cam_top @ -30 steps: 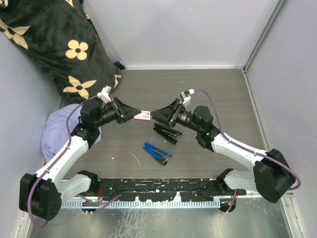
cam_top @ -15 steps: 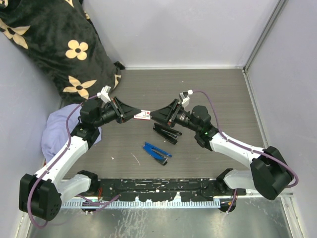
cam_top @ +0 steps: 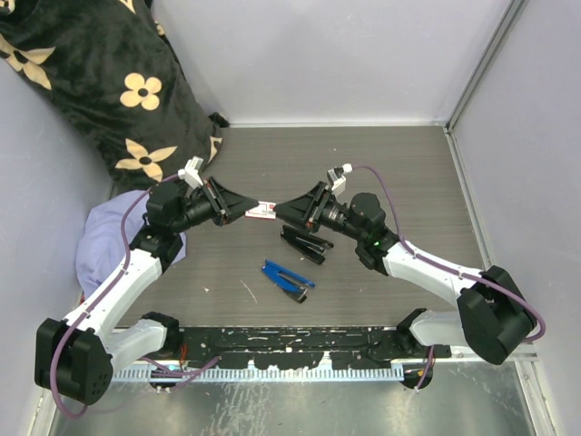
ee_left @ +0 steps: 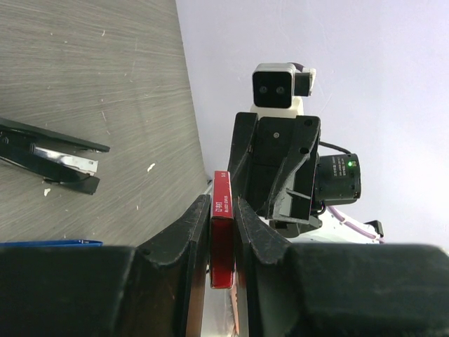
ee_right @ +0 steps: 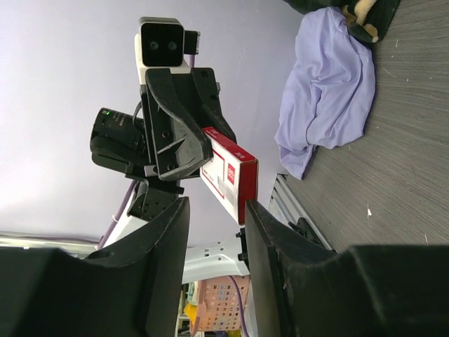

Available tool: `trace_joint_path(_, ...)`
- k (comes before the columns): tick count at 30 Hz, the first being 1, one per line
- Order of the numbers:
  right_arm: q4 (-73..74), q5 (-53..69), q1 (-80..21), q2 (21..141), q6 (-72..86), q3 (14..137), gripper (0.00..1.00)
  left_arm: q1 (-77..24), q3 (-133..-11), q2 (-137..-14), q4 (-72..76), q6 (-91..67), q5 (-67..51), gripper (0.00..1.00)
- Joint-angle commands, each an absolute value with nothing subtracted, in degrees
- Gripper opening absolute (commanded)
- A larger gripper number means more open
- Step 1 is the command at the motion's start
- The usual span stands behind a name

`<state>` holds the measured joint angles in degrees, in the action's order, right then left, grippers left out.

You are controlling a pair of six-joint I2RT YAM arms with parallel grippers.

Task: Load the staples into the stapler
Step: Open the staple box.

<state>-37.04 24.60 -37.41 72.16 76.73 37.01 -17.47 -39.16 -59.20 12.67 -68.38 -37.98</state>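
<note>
My left gripper (cam_top: 246, 212) is shut on the staples box (cam_top: 263, 211), white with a red label, and holds it above the table. In the left wrist view the box (ee_left: 223, 235) is clamped edge-on between the fingers. My right gripper (cam_top: 283, 213) is open and faces the box's free end, with its jaws on either side of the tip. In the right wrist view the box (ee_right: 230, 179) sticks out toward the gap between the open fingers. A black stapler (cam_top: 302, 243) lies open on the table below the right gripper. A blue stapler (cam_top: 289, 279) lies nearer the front.
A purple cloth (cam_top: 100, 245) lies at the left edge by the left arm. A black cushion with flower prints (cam_top: 109, 82) fills the back left corner. Walls close the back and the right side.
My right gripper has edged a little to the left, closer around the free end of the box. The left gripper and the box have stayed put.
</note>
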Motion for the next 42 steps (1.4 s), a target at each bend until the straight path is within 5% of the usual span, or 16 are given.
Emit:
trace_joint_path(1,-41.2,24.7,-37.8,72.0,77.0,39.8,0.43,-17.2,-39.6,-58.0,16.6,-68.7,-39.5,0.21)
trace_joint_path(42,-46.1,25.0,-39.5,77.2,78.5,42.7,0.42,-17.2,-38.3,-58.1,18.2,-69.9,-39.6,0.19)
